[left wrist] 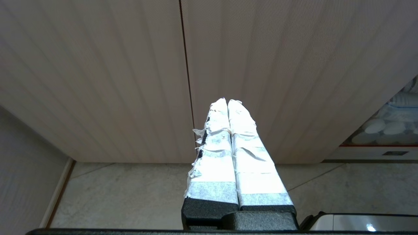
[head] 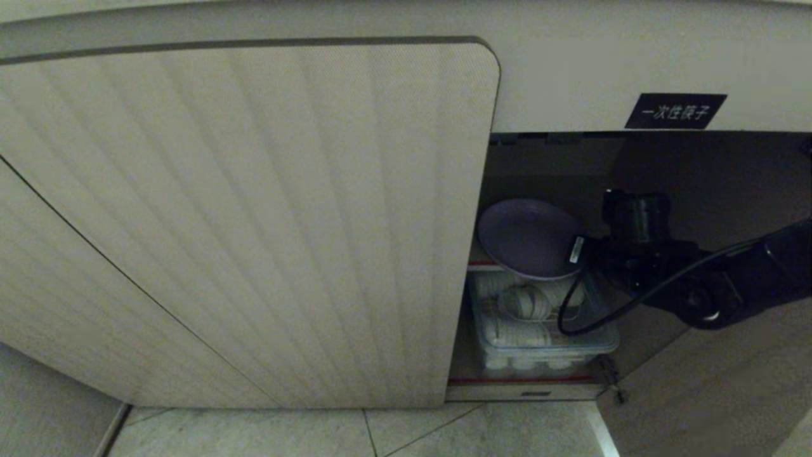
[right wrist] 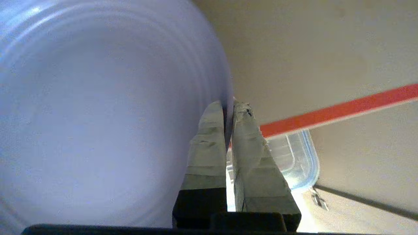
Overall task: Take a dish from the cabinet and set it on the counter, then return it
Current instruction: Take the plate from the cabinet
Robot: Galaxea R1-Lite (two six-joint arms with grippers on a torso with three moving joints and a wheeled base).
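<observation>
Dish (head: 530, 238), lavender and tilted, hangs inside the open cabinet (head: 545, 158) above a clear box of white crockery (head: 539, 324); the right gripper (head: 580, 251) has its fingers pinching the rim. Only the right wrist view shows this pinch (right wrist: 228, 107) closely; the left wrist view alone shows the left gripper (left wrist: 227, 101), fingers pressed together, before the ribbed door (left wrist: 261, 65).

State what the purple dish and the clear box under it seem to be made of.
The dish, pinched at its rim by the right gripper: likely plastic, smooth matte lavender with moulded concentric rings. The box: probably clear plastic, since white items show through its glossy walls.
</observation>
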